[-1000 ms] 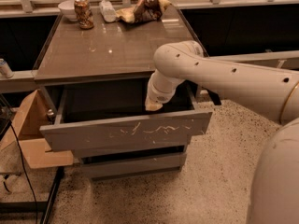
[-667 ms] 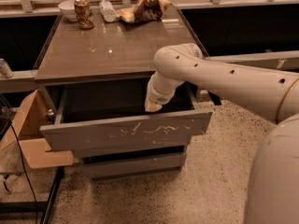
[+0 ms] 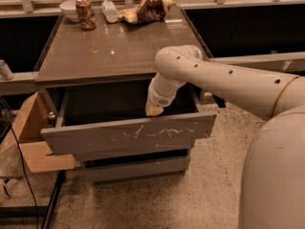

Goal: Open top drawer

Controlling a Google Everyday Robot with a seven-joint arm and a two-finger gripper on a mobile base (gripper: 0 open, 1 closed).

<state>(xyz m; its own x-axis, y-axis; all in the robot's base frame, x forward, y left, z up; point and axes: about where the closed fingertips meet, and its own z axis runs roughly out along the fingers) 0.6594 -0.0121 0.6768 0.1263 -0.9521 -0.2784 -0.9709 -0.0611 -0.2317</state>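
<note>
At the far left, one small can (image 3: 5,69) stands on a ledge, apart from the cabinet. Below it, one cardboard box (image 3: 29,140) sits on the floor against the cabinet's left side.

The cabinet's grey tabletop (image 3: 114,49) carries four things along its back edge, from left to right: one white bowl (image 3: 68,8), one brown can (image 3: 85,13) standing upright just beside it, one clear bottle (image 3: 109,11) lying on its side, and one crumpled brown bag (image 3: 148,8).

Under the top are three grey drawer faces. The drawer (image 3: 128,135), the tallest face with its streak of white scratches, is the top one and stands pulled out towards the camera, its dark inside open to view. The two shorter drawer faces (image 3: 138,170) below it sit further back, nearly flush with the frame.

One white arm (image 3: 224,82) reaches in from the right. The gripper (image 3: 153,109) points downward inside the open drawer, just behind the front panel, right of its middle. Whether it is clenched or released cannot be told. The robot's pale body (image 3: 274,175) fills the lower right corner.
</note>
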